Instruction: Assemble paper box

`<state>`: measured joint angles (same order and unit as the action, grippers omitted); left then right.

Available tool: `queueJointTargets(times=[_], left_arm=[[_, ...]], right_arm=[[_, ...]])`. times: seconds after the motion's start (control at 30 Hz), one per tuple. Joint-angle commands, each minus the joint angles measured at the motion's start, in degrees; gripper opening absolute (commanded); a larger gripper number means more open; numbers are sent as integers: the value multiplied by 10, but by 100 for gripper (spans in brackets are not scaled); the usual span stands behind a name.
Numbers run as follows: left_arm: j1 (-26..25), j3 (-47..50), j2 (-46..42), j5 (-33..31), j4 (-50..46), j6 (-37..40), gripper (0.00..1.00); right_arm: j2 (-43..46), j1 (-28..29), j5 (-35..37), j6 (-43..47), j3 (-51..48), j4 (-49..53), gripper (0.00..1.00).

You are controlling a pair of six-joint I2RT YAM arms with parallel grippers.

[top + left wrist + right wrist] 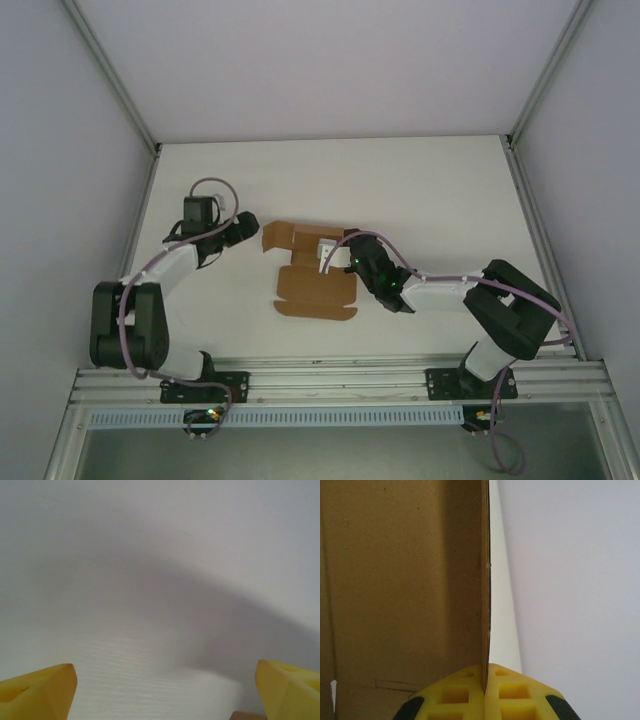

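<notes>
Paper box [315, 290] centre of top view, half-folded. Right gripper [485, 679] clamped on upright wall: hold pinch firm, wall vertical. Left gripper [165, 695] jaws wide apart, empty, just left of box. Likely next: fold neighbouring flap against held wall.

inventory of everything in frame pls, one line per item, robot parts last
paper box: one, brown cardboard, part-folded, mid-table between the arms
table: one, white, under everything
rail: one, silver, near edge, carrying both arm bases
left gripper: one, yellow fingers, open above the table, just left of the paper box
right gripper: one, yellow fingers, shut on an upright wall of the paper box
</notes>
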<state>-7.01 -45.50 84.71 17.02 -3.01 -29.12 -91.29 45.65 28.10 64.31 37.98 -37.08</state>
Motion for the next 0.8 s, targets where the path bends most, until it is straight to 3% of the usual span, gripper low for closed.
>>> queueJointTargets(times=[0.0,0.1,0.3,0.77], left_arm=[[-3,2,9,119,96,11,89],[-22,17,7,163,125,38,82],[-76,52,-17,132,120,72,66],[-154,116,-43,42,168,121,65]], right_arm=[[-5,4,17,12,-1,-30,0],[-5,5,23,7,1,-32,0],[-3,4,34,-3,10,-19,0],[-5,12,45,24,-3,-14,0]])
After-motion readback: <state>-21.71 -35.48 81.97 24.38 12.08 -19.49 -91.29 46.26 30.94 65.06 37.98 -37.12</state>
